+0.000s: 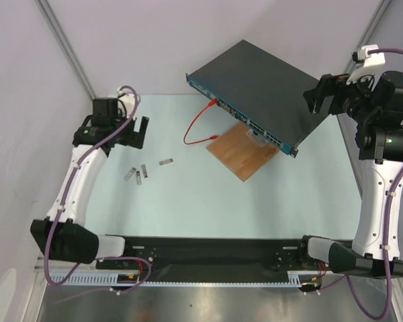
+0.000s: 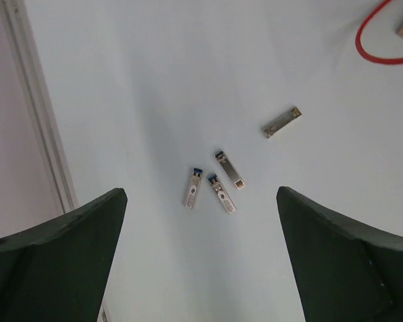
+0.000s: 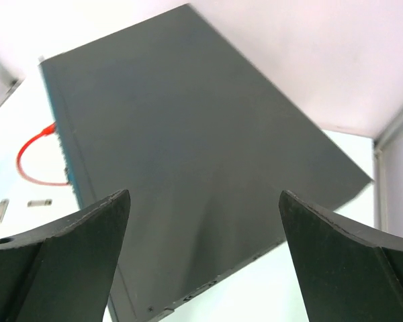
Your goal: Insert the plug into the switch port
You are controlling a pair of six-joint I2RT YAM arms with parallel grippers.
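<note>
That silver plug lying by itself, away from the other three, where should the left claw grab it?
Grip the lone plug across its two long sides, mid-length, coming straight down. It lies flat on the table, slim, with clear space around it, so the open left claw can straddle its width.

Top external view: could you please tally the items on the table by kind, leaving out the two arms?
Small silver plugs: 4
Switch: 1
Red cable: 1
Wooden board: 1
Total: 7
</note>
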